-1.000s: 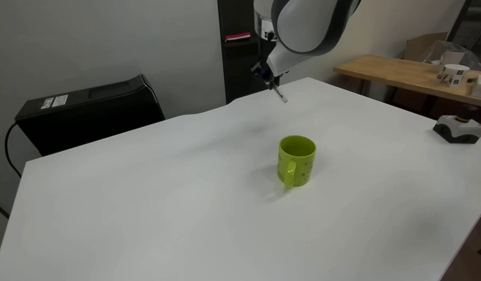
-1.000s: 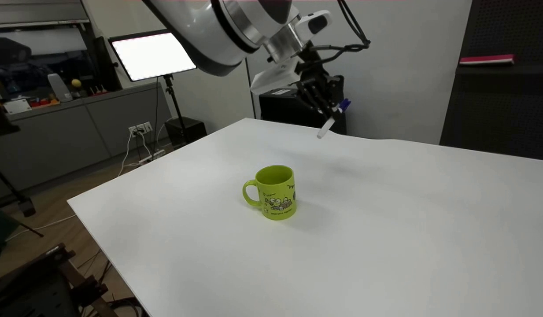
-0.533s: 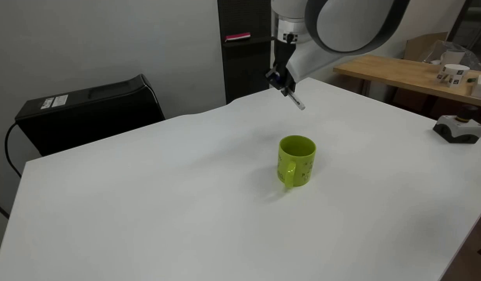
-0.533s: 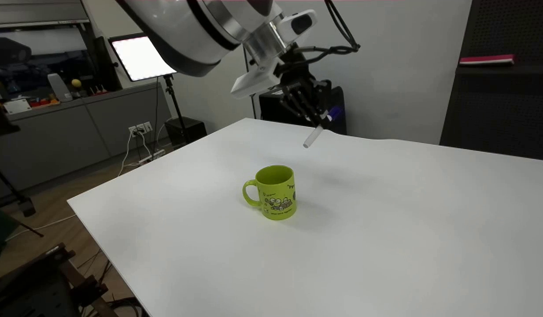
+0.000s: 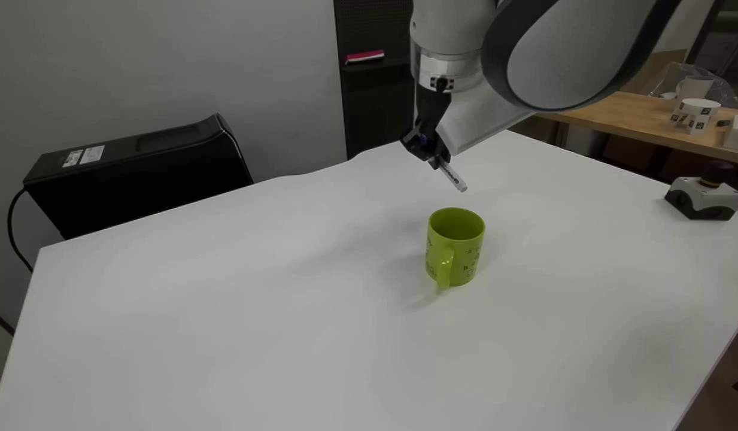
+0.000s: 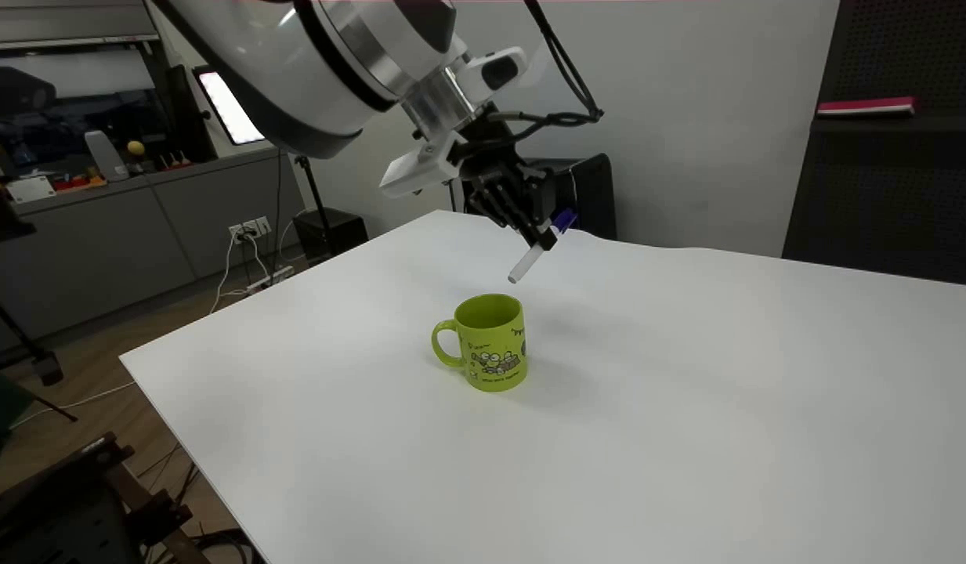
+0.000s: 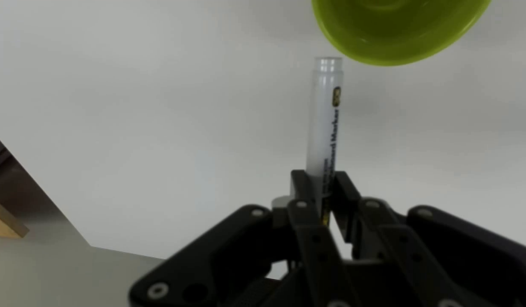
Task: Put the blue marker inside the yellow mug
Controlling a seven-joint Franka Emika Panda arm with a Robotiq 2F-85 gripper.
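The yellow mug is lime green and stands upright on the white table in both exterior views. Its open rim shows at the top of the wrist view. My gripper is shut on the blue marker, with a finger on each side of its white barrel. In both exterior views the marker is tilted, white end down, blue cap up behind the fingers. That white end is above the mug's rim level and apart from it. The gripper shows there too. The cap is hidden in the wrist view.
The white table has its far edge behind the gripper. A grey and black switch box sits at the table's right side. A black case stands beyond the table edge. A wooden side table holds white items.
My gripper has moved with the marker toward the mug and lower, so the white end is now much closer to the rim. The mug has not moved.
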